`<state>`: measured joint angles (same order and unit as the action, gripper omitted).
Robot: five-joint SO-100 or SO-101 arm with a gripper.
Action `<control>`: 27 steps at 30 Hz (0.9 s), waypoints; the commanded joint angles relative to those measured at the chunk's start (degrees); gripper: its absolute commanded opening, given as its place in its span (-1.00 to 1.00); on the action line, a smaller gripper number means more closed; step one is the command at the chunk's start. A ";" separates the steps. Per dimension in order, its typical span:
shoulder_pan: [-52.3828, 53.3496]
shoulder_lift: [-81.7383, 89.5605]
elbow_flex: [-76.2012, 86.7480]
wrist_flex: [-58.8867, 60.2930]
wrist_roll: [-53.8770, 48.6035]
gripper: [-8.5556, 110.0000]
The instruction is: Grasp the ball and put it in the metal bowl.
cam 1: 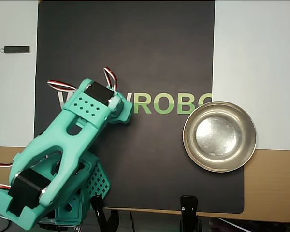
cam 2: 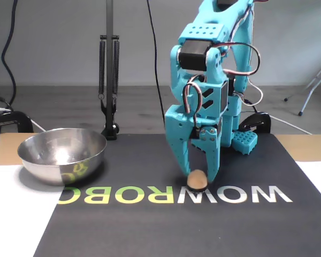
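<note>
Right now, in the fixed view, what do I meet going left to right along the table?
metal bowl → black stand behind the mat → ball between the gripper fingers → white mat strip at the right edge.
</note>
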<state>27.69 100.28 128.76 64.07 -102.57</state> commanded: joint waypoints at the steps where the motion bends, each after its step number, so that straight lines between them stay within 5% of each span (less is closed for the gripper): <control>1: 0.79 -0.53 -0.79 -2.11 -0.44 -0.02; 12: 0.79 -1.05 -1.05 -2.46 -0.44 -0.03; 19: 0.79 -1.05 -1.05 -2.55 -0.44 -0.51; 27: 0.79 -0.26 -1.23 -2.55 -0.18 -0.54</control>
<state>28.56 99.23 128.67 61.70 -102.57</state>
